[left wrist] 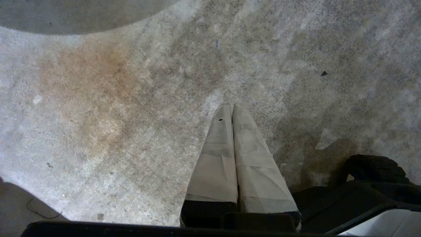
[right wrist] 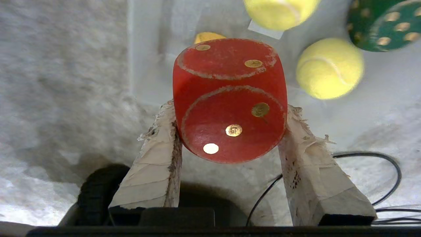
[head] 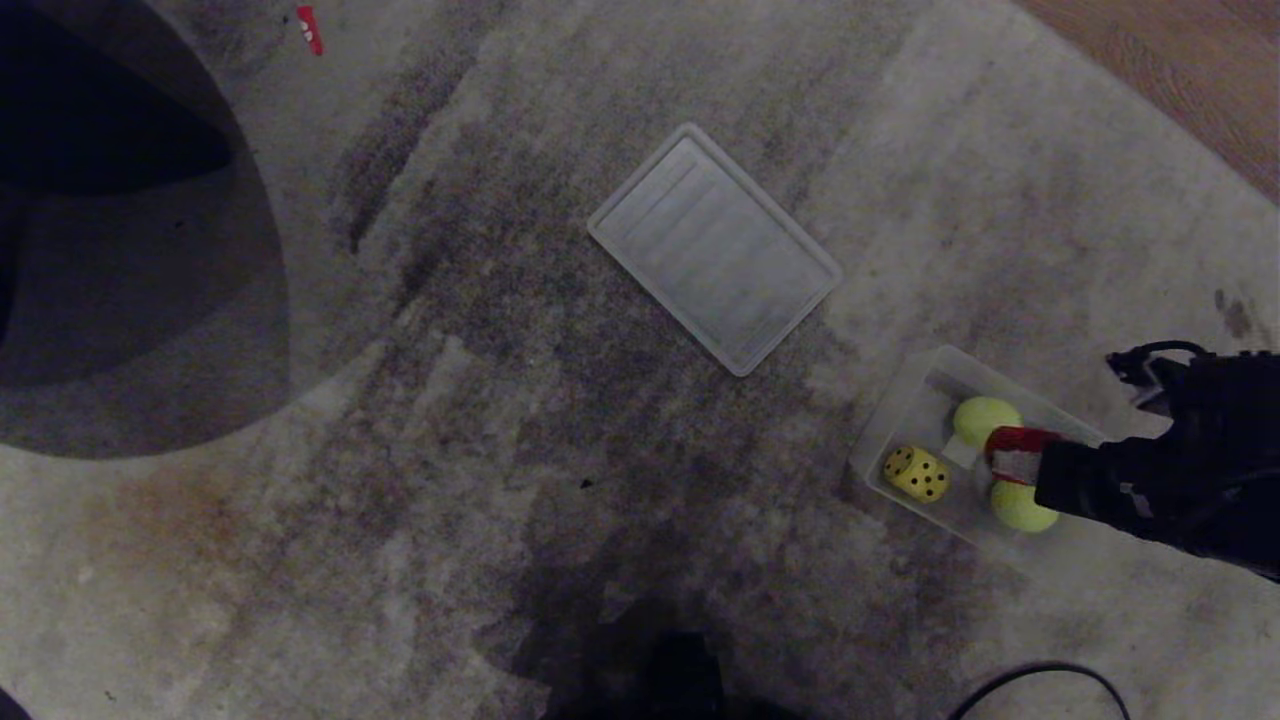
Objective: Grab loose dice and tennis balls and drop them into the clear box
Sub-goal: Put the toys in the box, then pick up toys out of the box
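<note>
Red die (right wrist: 230, 98) clamped between the right tool's (right wrist: 230, 128) taped fingers (right wrist: 154, 158), gold pips facing the wrist cam. It hangs over the clear box (head: 905, 410), which sits on the carpet (head: 450, 450) at the robot's front right. In the box: yellow die (head: 916, 472), two tennis balls (head: 985, 418) either side of the tool, plus a green die (right wrist: 384, 24) seen only from the right wrist. Ribbed lid (head: 714, 247) lies flat on the carpet, well apart from the box. Left tool (left wrist: 233, 112) parked above bare carpet, fingers pressed together, nothing in them.
</note>
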### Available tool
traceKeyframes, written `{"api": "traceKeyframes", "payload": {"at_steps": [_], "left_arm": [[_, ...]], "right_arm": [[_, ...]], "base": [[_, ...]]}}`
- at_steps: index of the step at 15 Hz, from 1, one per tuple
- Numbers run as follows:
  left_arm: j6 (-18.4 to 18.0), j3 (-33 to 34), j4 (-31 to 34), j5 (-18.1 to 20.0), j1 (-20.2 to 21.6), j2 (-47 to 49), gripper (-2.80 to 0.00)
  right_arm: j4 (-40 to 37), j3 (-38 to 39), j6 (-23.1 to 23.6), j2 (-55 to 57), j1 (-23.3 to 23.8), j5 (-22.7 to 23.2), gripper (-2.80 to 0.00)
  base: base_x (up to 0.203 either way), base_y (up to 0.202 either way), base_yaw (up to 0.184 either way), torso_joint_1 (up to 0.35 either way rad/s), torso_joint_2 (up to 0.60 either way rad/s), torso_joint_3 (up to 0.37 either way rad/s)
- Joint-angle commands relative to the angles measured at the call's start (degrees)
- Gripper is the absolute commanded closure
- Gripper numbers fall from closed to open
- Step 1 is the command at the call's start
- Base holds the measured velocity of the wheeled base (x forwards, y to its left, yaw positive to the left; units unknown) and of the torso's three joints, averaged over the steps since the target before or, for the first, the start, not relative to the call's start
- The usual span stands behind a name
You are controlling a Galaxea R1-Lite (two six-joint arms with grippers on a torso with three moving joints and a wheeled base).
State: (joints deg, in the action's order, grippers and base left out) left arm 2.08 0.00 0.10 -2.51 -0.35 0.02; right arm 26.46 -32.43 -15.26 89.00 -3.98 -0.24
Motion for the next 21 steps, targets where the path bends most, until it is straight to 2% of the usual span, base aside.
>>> {"api": "traceKeyframes", "payload": {"at_steps": [1, 3, 4, 8, 13, 14, 16, 21], "left_arm": [[0.02, 0.09, -0.01, -0.04, 0.0, 0.06, 0.0], [0.02, 0.09, -0.01, -0.04, 0.0, 0.06, 0.0], [0.02, 0.09, -0.01, -0.04, 0.0, 0.06, 0.0], [0.02, 0.09, -0.01, -0.04, 0.0, 0.06, 0.0], [0.02, 0.09, -0.01, -0.04, 0.0, 0.06, 0.0], [0.02, 0.09, -0.01, -0.04, 0.0, 0.06, 0.0], [0.02, 0.09, -0.01, -0.04, 0.0, 0.06, 0.0], [0.02, 0.09, -0.01, -0.04, 0.0, 0.06, 0.0]], "right_arm": [[1.09, -2.46, -0.1, 7.35, -0.28, 0.0, 0.0], [3.94, -3.56, -0.41, 9.3, -0.25, -0.02, 0.0], [5.56, -3.6, -0.4, 9.35, -0.24, -0.02, -2.8], [6.54, -1.94, -0.51, 6.6, -0.06, -0.07, -2.8], [6.23, 5.74, -2.65, -4.93, -0.04, 0.05, -2.8], [5.82, 7.74, -2.73, -8.46, -0.1, 0.09, 0.0], [2.89, 11.39, -2.34, -16.22, -0.23, 0.01, 0.0], [-13.67, 19.69, 1.15, -42.92, -0.29, -0.2, 0.0]], "base": [[0.0, 0.0, 0.0, 0.0, 0.0, 0.0], [0.0, 0.0, 0.0, 0.0, 0.0, 0.0], [0.0, 0.0, 0.0, 0.0, 0.0, 0.0], [0.0, 0.0, 0.0, 0.0, 0.0, 0.0], [0.0, 0.0, 0.0, 0.0, 0.0, 0.0], [0.0, 0.0, 0.0, 0.0, 0.0, 0.0], [0.0, 0.0, 0.0, 0.0, 0.0, 0.0], [0.0, 0.0, 0.0, 0.0, 0.0, 0.0]]}}
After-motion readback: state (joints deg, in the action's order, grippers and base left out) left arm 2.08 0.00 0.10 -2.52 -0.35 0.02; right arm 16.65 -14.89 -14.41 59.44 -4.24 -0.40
